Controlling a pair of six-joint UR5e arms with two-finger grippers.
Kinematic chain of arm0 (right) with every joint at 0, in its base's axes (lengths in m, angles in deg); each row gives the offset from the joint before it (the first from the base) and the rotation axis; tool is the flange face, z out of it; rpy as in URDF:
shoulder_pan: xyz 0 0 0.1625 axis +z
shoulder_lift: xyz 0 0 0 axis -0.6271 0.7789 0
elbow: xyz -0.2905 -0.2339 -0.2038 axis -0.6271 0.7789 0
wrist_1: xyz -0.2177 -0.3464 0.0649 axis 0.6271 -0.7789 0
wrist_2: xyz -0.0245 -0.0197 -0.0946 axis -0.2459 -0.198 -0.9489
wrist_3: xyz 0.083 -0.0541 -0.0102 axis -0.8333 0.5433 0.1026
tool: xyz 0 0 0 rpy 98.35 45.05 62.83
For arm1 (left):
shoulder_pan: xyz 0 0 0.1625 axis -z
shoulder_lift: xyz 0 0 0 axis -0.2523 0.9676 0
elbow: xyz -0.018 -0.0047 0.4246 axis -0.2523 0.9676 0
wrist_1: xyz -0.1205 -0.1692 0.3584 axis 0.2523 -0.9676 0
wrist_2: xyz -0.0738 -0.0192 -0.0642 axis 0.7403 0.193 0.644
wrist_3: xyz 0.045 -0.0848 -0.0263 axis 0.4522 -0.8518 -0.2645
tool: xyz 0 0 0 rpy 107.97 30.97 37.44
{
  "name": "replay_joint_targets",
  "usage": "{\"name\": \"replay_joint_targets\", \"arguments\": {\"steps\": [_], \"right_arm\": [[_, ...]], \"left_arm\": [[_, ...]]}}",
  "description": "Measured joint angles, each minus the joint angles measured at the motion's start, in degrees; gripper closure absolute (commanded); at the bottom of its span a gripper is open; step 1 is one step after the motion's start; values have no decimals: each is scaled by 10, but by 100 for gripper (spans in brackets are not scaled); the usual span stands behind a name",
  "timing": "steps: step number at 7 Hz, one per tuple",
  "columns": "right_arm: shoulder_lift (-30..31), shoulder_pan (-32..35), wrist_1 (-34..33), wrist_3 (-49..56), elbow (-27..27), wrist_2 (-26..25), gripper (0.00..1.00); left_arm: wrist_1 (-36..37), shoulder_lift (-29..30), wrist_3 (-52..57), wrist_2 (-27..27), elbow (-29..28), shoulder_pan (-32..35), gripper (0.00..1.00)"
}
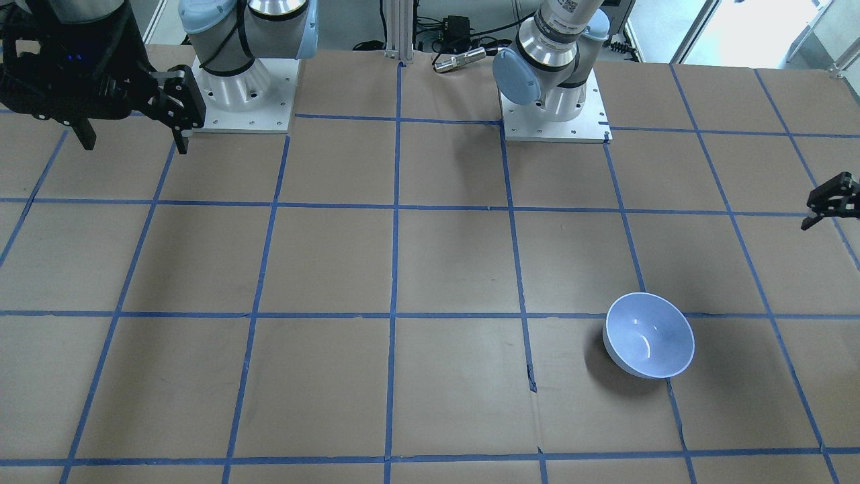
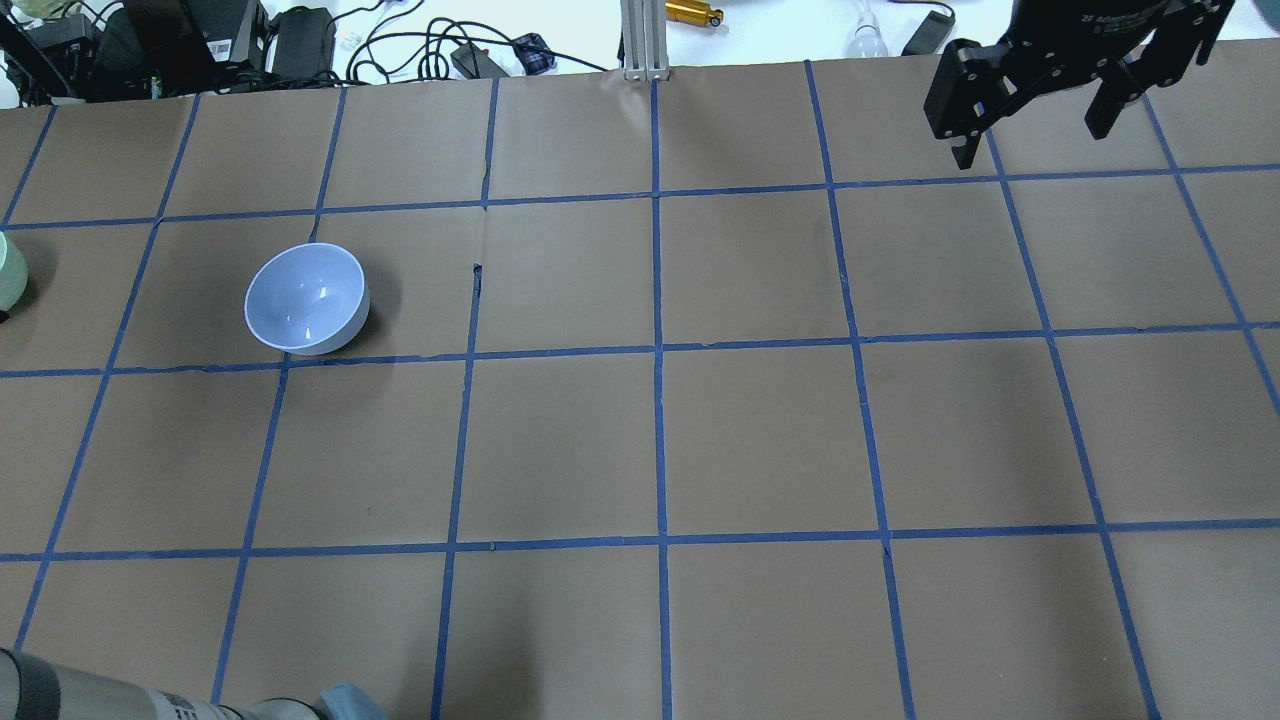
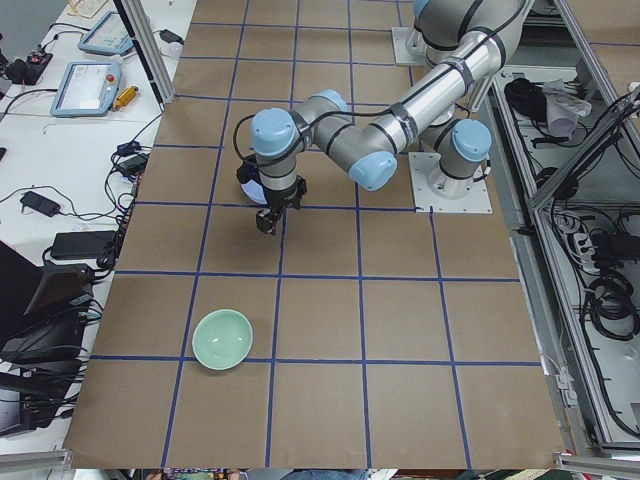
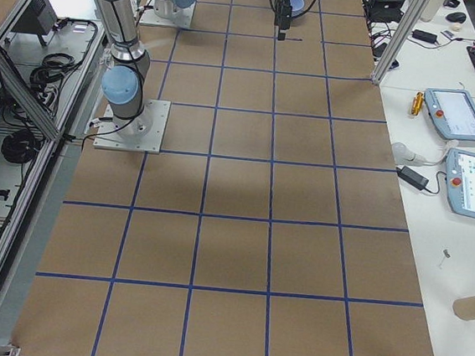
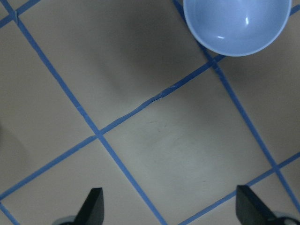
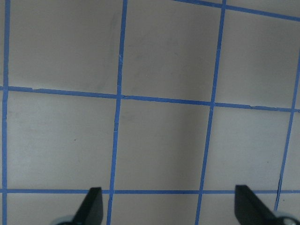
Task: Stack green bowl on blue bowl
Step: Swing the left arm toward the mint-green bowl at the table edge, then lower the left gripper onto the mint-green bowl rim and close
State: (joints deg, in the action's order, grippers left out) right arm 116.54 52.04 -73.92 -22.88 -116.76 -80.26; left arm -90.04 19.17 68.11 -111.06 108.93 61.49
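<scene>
The pale blue bowl [image 2: 305,298] stands upright and empty on the left half of the table; it also shows in the front view [image 1: 648,335] and at the top of the left wrist view [image 5: 236,23]. The mint-green bowl [image 3: 222,338] stands upright near the table's left end, apart from the blue bowl, and is cut off at the overhead view's left edge [image 2: 8,270]. My left gripper [image 5: 171,208] is open and empty, hovering above the table between the two bowls [image 1: 830,208]. My right gripper [image 2: 1030,135] is open and empty, high over the far right.
The table [image 2: 760,430] is brown paper with a blue tape grid. Cables and boxes [image 2: 200,40] lie beyond its far edge. The two arm bases [image 1: 554,114] stand at the robot's side. Tablets [image 4: 474,167] lie on a side bench.
</scene>
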Motion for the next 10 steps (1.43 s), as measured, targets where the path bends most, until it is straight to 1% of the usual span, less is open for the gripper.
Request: {"name": "replay_joint_targets", "arguments": {"steps": [1,3,5,6,7,8,10], "right_arm": [[0,0,0,0,0,0,0],[0,0,0,0,0,0,0],[0,0,0,0,0,0,0],[0,0,0,0,0,0,0],[0,0,0,0,0,0,0],[0,0,0,0,0,0,0],[0,0,0,0,0,0,0]], "left_arm": [[27,26,53,-2,-14,-14,0],[41,90,133,0,-74,-36,0],[41,157,212,34,-133,-67,0],[41,181,245,35,-152,-72,0],[43,203,285,22,-169,-75,0],[44,224,326,13,-187,-77,2],[43,267,373,13,-228,-79,2]]}}
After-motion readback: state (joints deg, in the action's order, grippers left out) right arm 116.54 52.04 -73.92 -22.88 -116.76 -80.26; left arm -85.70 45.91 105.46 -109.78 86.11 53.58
